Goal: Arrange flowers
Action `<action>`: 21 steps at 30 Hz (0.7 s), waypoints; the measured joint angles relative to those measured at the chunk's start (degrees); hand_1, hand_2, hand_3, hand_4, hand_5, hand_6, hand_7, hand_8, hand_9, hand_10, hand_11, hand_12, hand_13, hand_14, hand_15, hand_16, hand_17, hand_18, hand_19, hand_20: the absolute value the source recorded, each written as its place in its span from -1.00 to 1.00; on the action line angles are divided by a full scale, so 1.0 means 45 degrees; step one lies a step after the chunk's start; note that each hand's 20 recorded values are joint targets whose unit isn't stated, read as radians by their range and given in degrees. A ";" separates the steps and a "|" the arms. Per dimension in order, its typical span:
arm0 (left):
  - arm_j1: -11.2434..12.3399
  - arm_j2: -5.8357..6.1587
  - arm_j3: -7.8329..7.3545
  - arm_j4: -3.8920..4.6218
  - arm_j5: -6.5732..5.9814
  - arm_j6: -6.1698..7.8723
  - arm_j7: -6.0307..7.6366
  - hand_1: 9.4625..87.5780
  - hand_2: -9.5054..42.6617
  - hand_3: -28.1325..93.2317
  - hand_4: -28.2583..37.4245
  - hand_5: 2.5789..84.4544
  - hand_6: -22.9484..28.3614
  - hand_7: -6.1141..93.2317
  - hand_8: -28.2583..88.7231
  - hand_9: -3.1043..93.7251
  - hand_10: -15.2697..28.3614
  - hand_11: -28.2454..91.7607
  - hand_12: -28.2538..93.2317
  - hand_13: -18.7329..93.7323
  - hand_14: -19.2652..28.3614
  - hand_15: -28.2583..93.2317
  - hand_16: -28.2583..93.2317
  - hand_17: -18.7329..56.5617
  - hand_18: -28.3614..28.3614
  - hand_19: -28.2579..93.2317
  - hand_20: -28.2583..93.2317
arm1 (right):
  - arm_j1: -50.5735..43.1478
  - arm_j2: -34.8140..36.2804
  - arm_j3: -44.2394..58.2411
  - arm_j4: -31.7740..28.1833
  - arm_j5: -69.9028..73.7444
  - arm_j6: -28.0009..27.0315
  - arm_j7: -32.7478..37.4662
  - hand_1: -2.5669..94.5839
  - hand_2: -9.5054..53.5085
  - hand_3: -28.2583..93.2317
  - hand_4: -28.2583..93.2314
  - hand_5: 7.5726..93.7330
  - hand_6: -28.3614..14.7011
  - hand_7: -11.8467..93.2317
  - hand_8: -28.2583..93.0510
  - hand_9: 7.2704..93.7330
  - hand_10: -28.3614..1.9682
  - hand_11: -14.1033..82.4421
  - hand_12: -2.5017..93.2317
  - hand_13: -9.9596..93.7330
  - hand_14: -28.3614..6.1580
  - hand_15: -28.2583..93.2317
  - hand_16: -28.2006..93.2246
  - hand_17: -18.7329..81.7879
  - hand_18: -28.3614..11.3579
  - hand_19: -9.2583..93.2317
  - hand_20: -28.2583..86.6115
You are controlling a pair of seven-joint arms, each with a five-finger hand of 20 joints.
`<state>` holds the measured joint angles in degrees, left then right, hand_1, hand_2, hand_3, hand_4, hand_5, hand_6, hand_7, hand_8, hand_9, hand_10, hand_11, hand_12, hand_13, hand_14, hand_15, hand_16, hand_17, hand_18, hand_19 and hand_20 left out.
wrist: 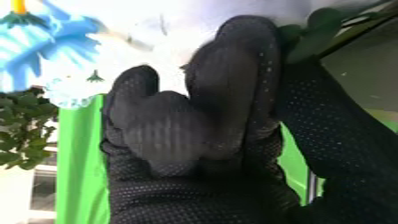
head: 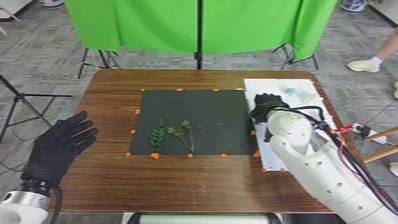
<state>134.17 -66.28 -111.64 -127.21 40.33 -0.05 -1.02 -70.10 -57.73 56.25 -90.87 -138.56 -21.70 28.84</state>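
In the head view my right hand (head: 268, 104) is at the inner edge of the white board (head: 274, 163), beside the dark mat (head: 222, 117). Pale flowers (head: 300, 92) lie on the board's far part. On the mat lie a green leafy sprig (head: 157, 136) and, to its right, a thin branching sprig (head: 189, 137). My left hand (head: 64, 145) is open off the table's left side. In the right wrist view, near my right hand (wrist: 191, 115), are a blue flower (wrist: 55, 42), a whitish flower (wrist: 73, 93) and green leaves (wrist: 315, 34) partly behind the glove.
The brown table (head: 178, 185) surrounds the mat, with orange tape pieces (head: 155, 156) along the mat's edges. A green cloth (head: 151, 30) hangs on stands beyond the far edge. A tripod (head: 22, 107) stands at the left, and leafy greenery (wrist: 25, 125) appears in the right wrist view.
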 measured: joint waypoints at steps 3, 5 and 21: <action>-0.0021 0.0004 0.0000 0.0022 0.0000 -0.0008 -0.0009 -0.59 -0.61 0.62 -1.00 -0.22 0.06 -0.39 -0.74 -0.36 0.27 0.01 -0.31 -0.28 0.42 0.28 -0.61 -0.72 0.74 0.28 -0.42 | -0.0165 0.0000 0.0122 -0.0043 0.0079 0.0192 -0.0043 -0.17 -0.70 1.00 -0.83 0.82 0.00 -0.11 -0.47 0.79 0.27 0.37 -0.32 0.72 0.45 0.78 -0.02 -0.02 -0.40 0.82 0.14; -0.0052 0.0006 0.0002 0.0047 0.0000 -0.0018 -0.0021 -0.59 -0.61 0.62 -1.00 -0.22 0.06 -0.38 -0.74 -0.36 0.27 0.01 -0.31 -0.28 0.42 0.28 -0.61 -0.72 0.74 0.28 -0.42 | -0.0294 0.0007 0.0213 -0.0117 0.0137 0.0382 -0.0043 -0.17 -0.65 1.00 -0.81 0.79 -0.01 -0.02 -0.50 0.77 0.26 0.39 -0.29 0.68 0.33 0.87 -0.02 -0.03 -0.42 0.82 0.19; -0.0092 0.0008 0.0006 0.0072 0.0002 -0.0050 -0.0030 -0.58 -0.60 0.62 -1.00 -0.21 0.05 -0.38 -0.75 -0.36 0.27 0.01 -0.31 -0.28 0.42 0.29 -0.61 -0.72 0.74 0.28 -0.42 | -0.1315 0.0176 0.0720 -0.0807 0.0375 0.1976 -0.0118 -0.22 -0.63 1.00 -0.77 0.91 -0.19 -0.36 -0.43 0.71 0.30 0.51 -0.20 0.71 0.37 0.91 -0.05 -0.01 -0.47 0.88 0.16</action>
<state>133.75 -66.24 -111.61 -126.89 40.33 -0.28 -1.16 -76.02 -56.94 59.49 -94.50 -136.87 -12.81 28.31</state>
